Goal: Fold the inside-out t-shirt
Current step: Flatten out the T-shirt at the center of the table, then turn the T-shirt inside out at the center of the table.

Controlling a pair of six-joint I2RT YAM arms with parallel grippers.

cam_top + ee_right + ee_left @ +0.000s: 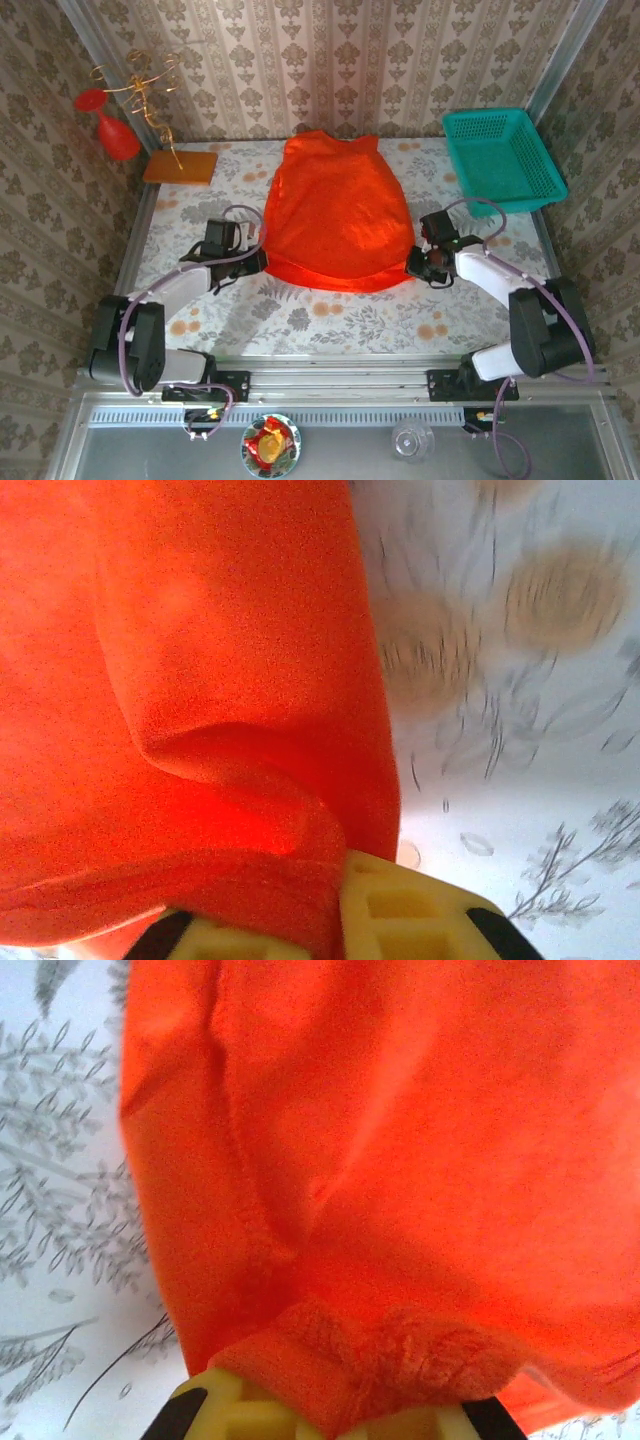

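Orange t-shirt (400,1160) hem, close-up, bunched between left fingers (240,1415).

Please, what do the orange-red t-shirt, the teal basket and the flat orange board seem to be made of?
The t-shirt looks like soft matte cloth: it creases and shows a fuzzy surface up close. The teal basket seems moulded plastic, with a regular lattice of holes. The orange board is flat and stiff, perhaps painted wood; no grain is visible.
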